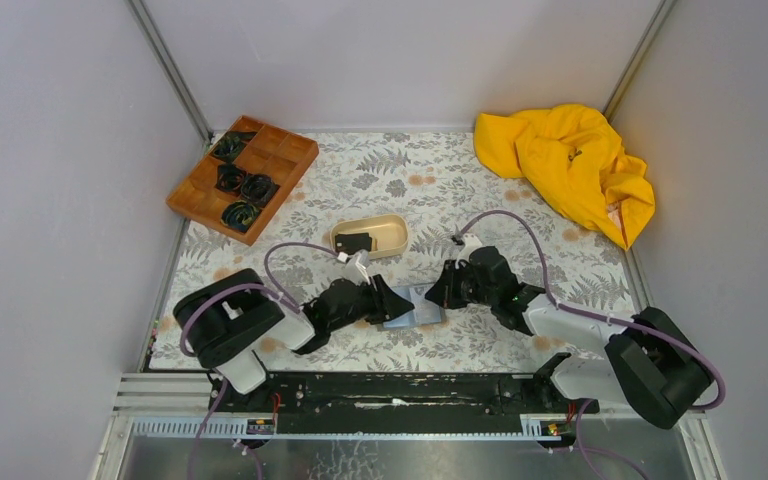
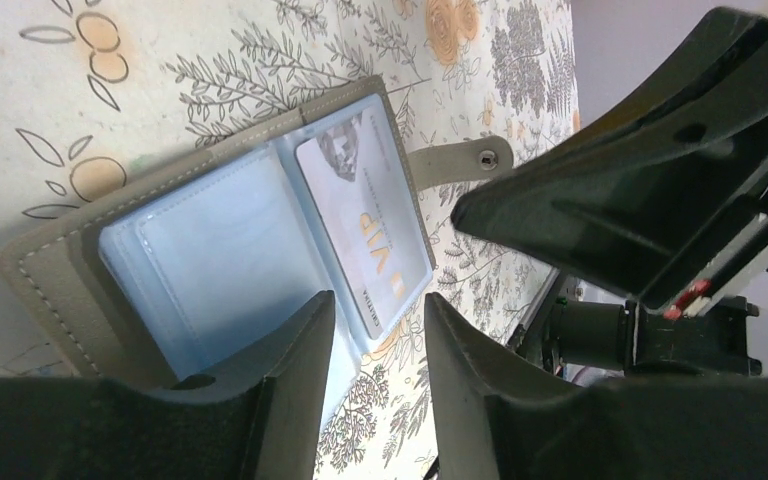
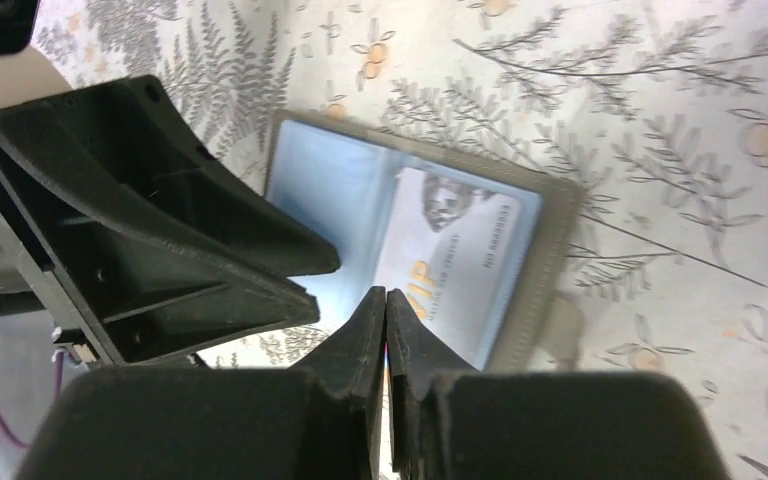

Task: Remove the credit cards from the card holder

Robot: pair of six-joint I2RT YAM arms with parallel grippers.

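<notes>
Top external view: the holder lies open on the flowered table between the two arms, with the left claw at its left end and the right claw at its right end. In the left wrist view the pale blue inside faces up. A pale VIP card sits in the pocket nearest the snap strap, and the other pocket looks bare. The left claw's fingers stand a narrow gap apart, holding nothing, low over the holder's near edge by the card's end. In the right wrist view the right claw's fingers are pressed together, tips over the card's edge; I cannot tell whether they touch it. Just beyond, a beige tray holds a dark card.
</notes>
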